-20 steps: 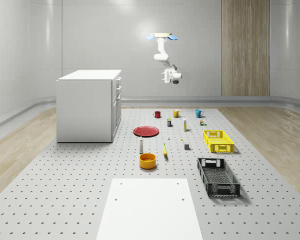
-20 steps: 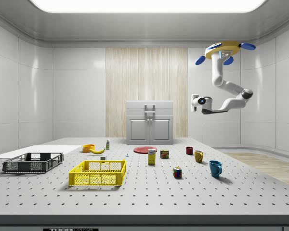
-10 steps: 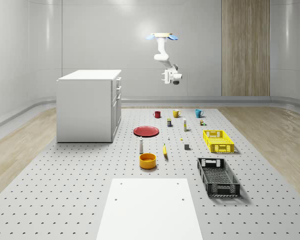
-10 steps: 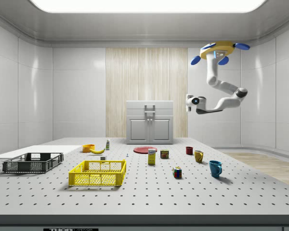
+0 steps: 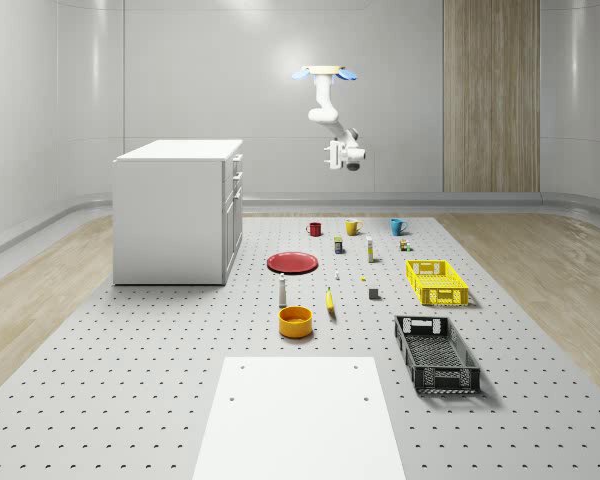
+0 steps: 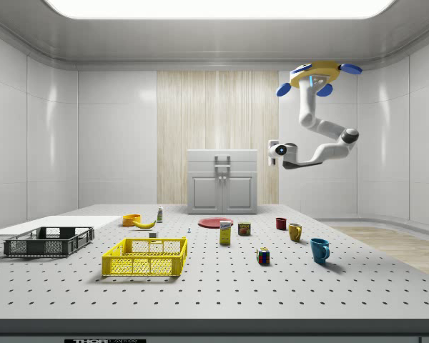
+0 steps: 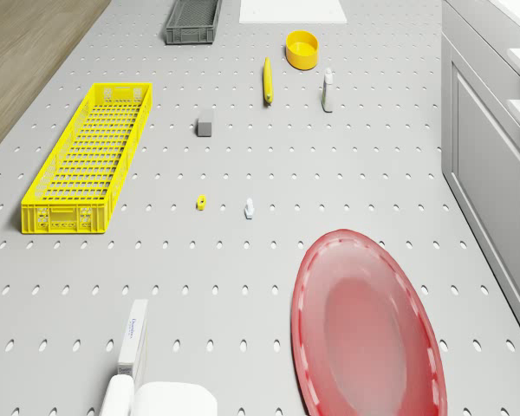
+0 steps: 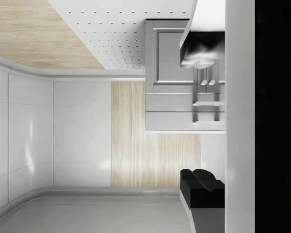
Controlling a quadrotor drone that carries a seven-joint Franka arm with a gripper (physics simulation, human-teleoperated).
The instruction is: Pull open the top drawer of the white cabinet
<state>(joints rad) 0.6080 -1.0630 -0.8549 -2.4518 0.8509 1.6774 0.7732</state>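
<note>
The drone (image 6: pixel 317 74) hovers high in the air, its arm (image 6: pixel 322 136) hanging down from the body, bending at an elbow and doubling back level toward the side view's left. At the wrist the pincer (image 6: pixel 272 151) points level; in the wrist view its 2 fingers (image 8: pixel 202 187) stand apart, holding nothing.

In the wrist view the fingers (image 8: pixel 202 193) were cut off by the frame edge, and one of them overlapped the white cabinet (image 8: pixel 177 73) beyond. The drone view's border cropped the red plate (image 7: pixel 368 329).
</note>
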